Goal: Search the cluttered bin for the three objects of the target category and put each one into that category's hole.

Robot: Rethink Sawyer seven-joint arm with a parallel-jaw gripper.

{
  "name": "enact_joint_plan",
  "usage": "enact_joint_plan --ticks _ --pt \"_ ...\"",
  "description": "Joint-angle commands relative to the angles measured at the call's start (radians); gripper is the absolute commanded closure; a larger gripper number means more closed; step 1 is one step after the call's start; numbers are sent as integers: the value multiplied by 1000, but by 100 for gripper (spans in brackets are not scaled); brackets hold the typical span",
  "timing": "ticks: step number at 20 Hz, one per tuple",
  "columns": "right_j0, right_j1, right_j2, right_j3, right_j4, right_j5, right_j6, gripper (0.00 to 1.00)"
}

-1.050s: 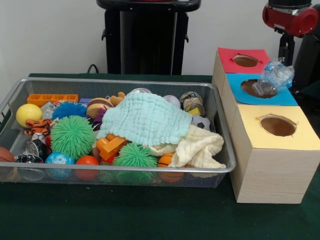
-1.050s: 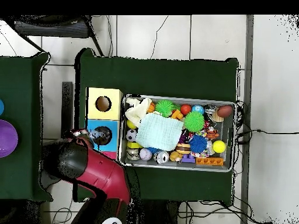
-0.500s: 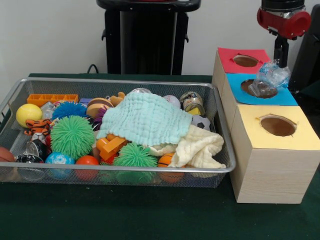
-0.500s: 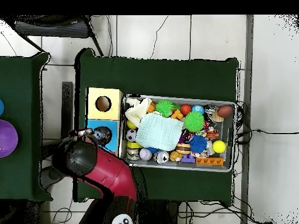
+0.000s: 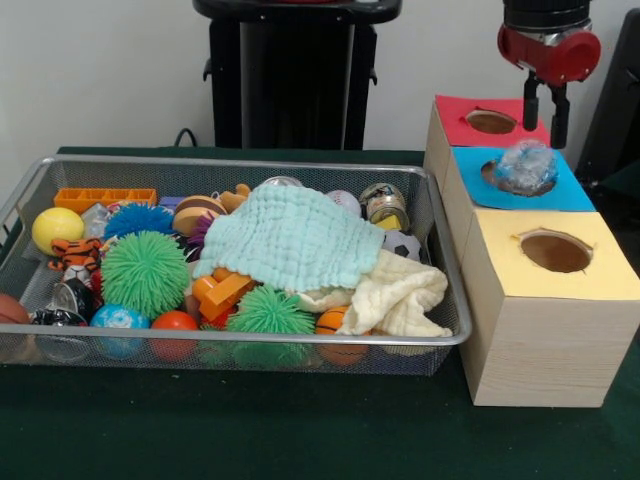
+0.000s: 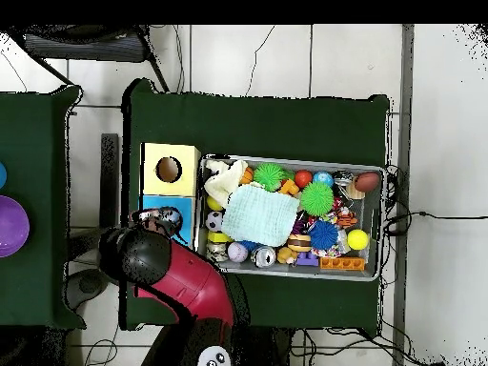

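A crumpled clear plastic item (image 5: 525,167) sits in the round hole of the blue-topped box (image 5: 565,195). My gripper (image 5: 544,118) hangs just above it, open, with both fingers clear of the plastic. In the overhead view the red and black arm (image 6: 143,259) covers the gripper and most of the red-topped box. The wire mesh bin (image 5: 240,163) holds a pale green cloth (image 5: 290,235), a cream cloth (image 5: 400,295), spiky green balls (image 5: 145,270), a yellow ball (image 5: 57,228), a small soccer ball (image 5: 402,243) and several other toys.
Three boxes stand in a row beside the bin: red-topped (image 5: 470,105), blue-topped, and yellow-topped (image 5: 500,240), each with a round hole. The bin (image 6: 295,160) lies on a dark green table (image 5: 250,430). A black stand (image 5: 290,70) rises behind the bin.
The arm has swung left over the blue box. The plastic item, earlier held at the hole's right edge, now rests in the hole, let go by the gripper.
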Motion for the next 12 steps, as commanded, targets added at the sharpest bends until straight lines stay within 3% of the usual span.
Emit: enact_joint_plan --ticks 1,7,10,12 --pt "-53 -7 129 80 0 -92 76 0" --pt "-96 -20 168 89 -22 -142 66 0" --pt "-76 -30 127 65 -42 -111 91 0" --pt "-48 -28 58 25 -81 -56 103 0"
